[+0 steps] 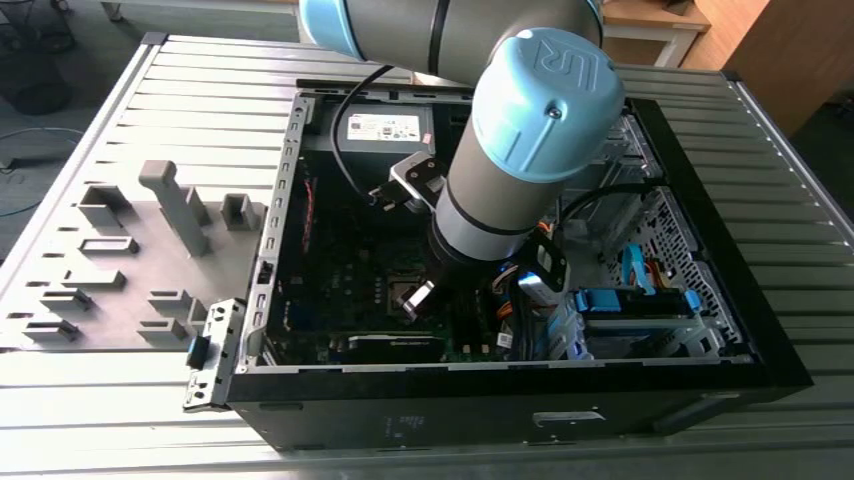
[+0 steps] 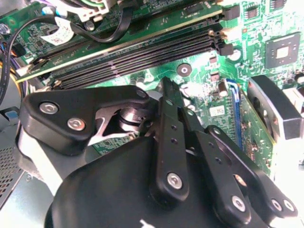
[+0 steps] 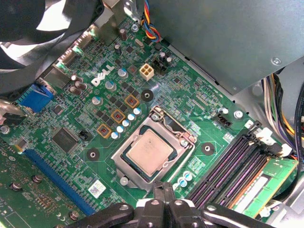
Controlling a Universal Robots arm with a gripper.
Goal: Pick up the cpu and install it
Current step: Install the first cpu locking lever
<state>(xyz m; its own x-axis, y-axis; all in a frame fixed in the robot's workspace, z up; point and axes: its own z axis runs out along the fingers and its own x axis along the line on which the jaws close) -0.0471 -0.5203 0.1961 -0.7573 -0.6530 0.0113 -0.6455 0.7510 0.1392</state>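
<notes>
- Cpu (image 3: 151, 152) seated flat in motherboard (image 3: 71, 114) socket (image 3: 153, 154), metal top bare, retention frame apparently closed.
- Gripper (image 3: 164, 190) at socket's 6 o'clock edge, fingers pressed together, empty.
- Placement seemingly done; latching too.

Ribbed light-grey metal table (image 1: 120, 120) with long slats takes up most of the exterior view. Grey floor (image 1: 74, 70) past the table's far edge; a dark wire-mesh bin (image 1: 34, 60), probably a wastebasket, stands there off the far corner on the exterior view's left. Pale wooden furniture (image 1: 654, 25) with light legs behind the far edge, and a brown wooden panel (image 1: 781, 50) at the far corner on the exterior view's right. Light is bright and even, glare on the slats.
</notes>
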